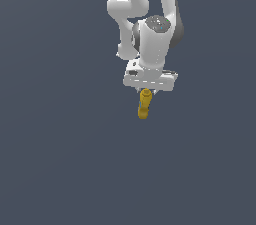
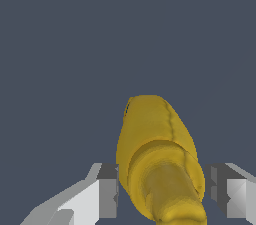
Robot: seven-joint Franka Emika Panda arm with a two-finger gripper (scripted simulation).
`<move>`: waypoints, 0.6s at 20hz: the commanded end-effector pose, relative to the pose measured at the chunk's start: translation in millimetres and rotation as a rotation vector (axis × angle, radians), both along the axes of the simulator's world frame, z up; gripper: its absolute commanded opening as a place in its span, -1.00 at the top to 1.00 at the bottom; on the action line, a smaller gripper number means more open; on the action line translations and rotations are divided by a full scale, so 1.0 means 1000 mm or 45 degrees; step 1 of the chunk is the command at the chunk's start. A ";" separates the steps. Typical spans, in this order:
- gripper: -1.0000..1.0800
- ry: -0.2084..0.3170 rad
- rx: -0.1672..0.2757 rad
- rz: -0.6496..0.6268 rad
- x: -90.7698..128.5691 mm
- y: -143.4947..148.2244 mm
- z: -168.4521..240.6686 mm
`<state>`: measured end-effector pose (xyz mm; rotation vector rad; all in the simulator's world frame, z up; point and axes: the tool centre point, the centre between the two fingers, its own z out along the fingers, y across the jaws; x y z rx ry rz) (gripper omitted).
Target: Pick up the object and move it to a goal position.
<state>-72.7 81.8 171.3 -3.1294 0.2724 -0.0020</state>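
The yellow mustard bottle (image 1: 144,106) hangs just under my gripper (image 1: 148,92) in the exterior view, slightly tilted. In the wrist view the bottle (image 2: 155,144) fills the space between the two fingers, with its tapered nozzle end nearest the camera and its body pointing away. My gripper (image 2: 162,191) is closed around the bottle's upper part. One finger pad (image 2: 107,194) lies against one side of the bottle and the other pad (image 2: 220,191) lies at its opposite side. The label is barely visible.
A plain dark grey surface (image 1: 60,159) lies all around. The white arm (image 1: 150,29) rises above the gripper toward the top of the exterior view. No other objects and no goal marker show.
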 end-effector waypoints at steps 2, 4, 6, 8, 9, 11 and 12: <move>1.00 0.000 0.000 0.000 0.000 -0.001 0.001; 1.00 0.000 0.000 0.000 0.000 -0.003 0.005; 1.00 0.000 0.001 0.000 0.000 -0.006 0.010; 1.00 0.000 0.001 0.000 0.001 -0.011 0.018; 1.00 0.000 0.001 0.000 0.001 -0.014 0.023; 1.00 0.000 0.001 0.000 0.001 -0.021 0.034; 1.00 0.000 0.002 0.000 0.002 -0.025 0.041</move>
